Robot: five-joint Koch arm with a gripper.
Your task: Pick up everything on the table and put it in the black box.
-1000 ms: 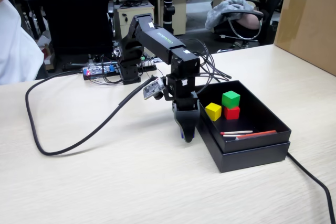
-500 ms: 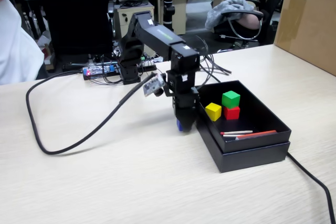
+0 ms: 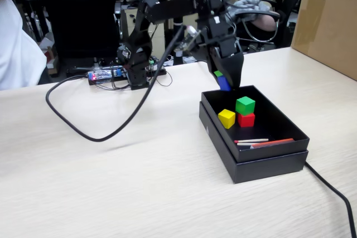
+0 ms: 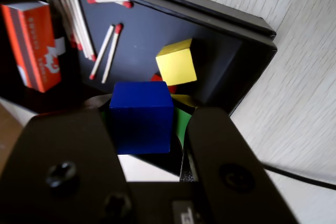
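Note:
My gripper (image 3: 226, 82) hangs in the air over the back left corner of the black box (image 3: 268, 165), shut on the blue cube (image 3: 224, 83). In the wrist view the blue cube (image 4: 140, 116) sits squeezed between the two dark jaws of the gripper (image 4: 149, 116). Below it lies the black box (image 4: 210, 11). Inside the box are the yellow cube (image 3: 226, 118), the green cube (image 3: 245, 105) and the red cube (image 3: 246, 120), close together. The wrist view shows the yellow cube (image 4: 177, 62), with a sliver of the red cube (image 4: 157, 78). The beige table (image 3: 139, 182) carries the box.
Thin red and white sticks (image 3: 262, 142) lie in the box's front part, and an orange matchbox (image 4: 34, 43) stands by them. A black cable (image 3: 83, 132) loops across the table's left half; another cable (image 3: 334, 193) runs off right. A big cardboard box (image 3: 329, 20) stands at right.
The gripper has lifted off the table left of the box with the blue cube and swung up and right, over the box's back corner. The looping cable was pulled along.

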